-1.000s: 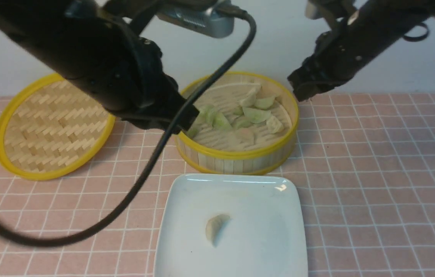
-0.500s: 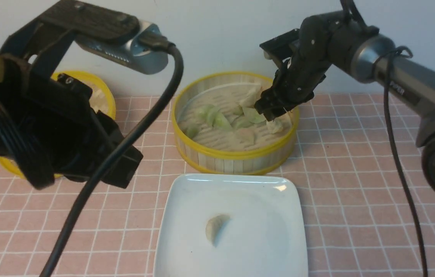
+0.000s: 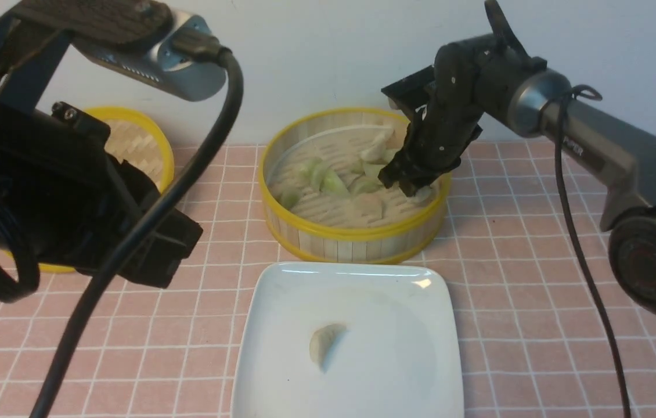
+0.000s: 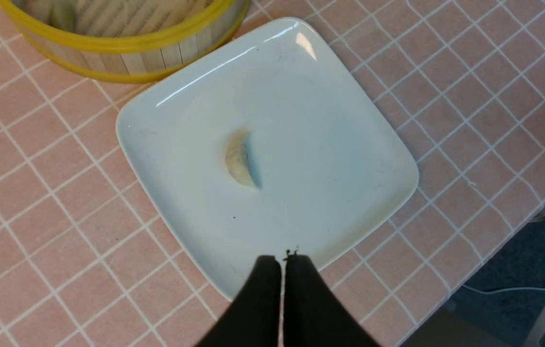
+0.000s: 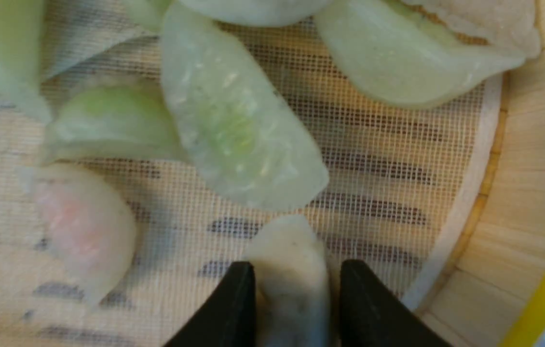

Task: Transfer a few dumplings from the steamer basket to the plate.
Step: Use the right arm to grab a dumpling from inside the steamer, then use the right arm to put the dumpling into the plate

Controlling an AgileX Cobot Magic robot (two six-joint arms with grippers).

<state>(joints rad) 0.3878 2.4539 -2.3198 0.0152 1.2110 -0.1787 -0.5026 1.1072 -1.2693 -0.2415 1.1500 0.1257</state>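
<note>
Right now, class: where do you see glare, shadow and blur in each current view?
Front view: glare streaks the far rim of the plate; the near left arm is dark and soft. Left wrist view: sharp, glare at a plate corner, shadow beside the beige dumpling. Right wrist view: the pinkish dumpling is blurred; the right pincer shades the pale dumpling it straddles.
</note>
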